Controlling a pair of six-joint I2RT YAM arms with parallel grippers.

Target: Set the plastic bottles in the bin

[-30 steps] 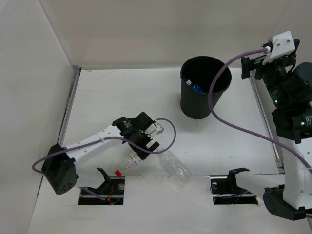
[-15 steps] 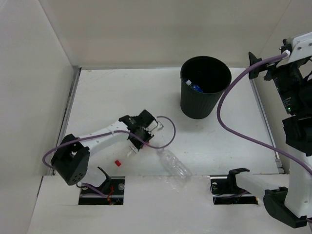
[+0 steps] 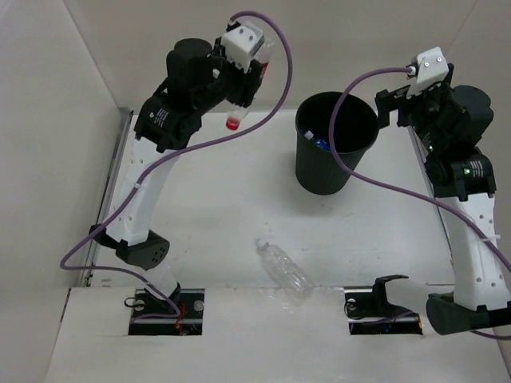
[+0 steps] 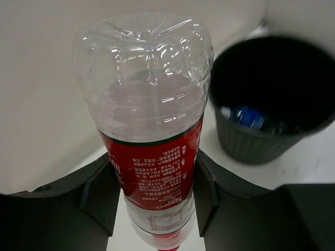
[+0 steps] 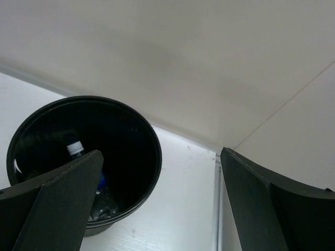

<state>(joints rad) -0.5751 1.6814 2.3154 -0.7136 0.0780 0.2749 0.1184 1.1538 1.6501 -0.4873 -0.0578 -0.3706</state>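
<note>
Left claw [image 4: 152, 198] grips the red-label bottle [image 4: 149, 130] at mid-body, cap down, held high at 9 o'clock of the bin [image 3: 319, 171]. Right claw [image 5: 160, 157] is spread, empty. Bottle appears light, thin-walled and slippery; grasp at the label.

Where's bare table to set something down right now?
Biggest bare patch: table centre, bordered by the left arm, the bin and the plain clear bottle. Also bare: right of that bottle. Tight: between bin and right arm. Left gripper holds the red-label bottle aloft.
</note>
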